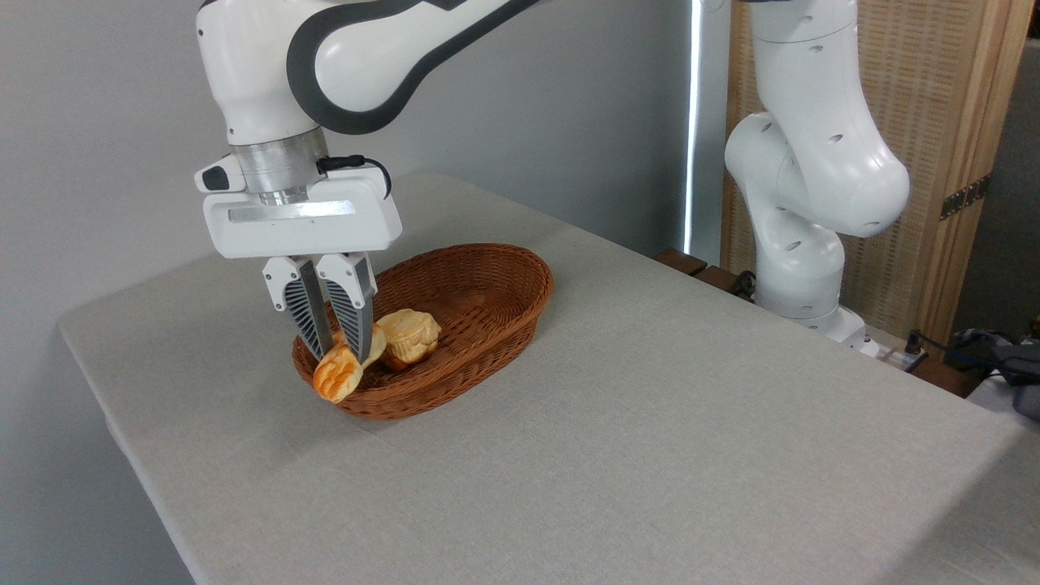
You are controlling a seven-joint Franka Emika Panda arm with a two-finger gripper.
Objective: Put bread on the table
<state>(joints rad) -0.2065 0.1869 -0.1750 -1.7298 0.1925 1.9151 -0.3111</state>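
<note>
Bread (340, 375) tilted, low end toward basket (487, 280) rim

Arm (357, 49) bent over, gripper (340, 351) pointing down, fingers about half open

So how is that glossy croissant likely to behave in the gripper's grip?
The bread looks glossy, so it may slip between the gripper fingers. It is pinched near its middle with one end overhanging the basket, so it may pivot. Its shape looks undented, probably stiff.
</note>
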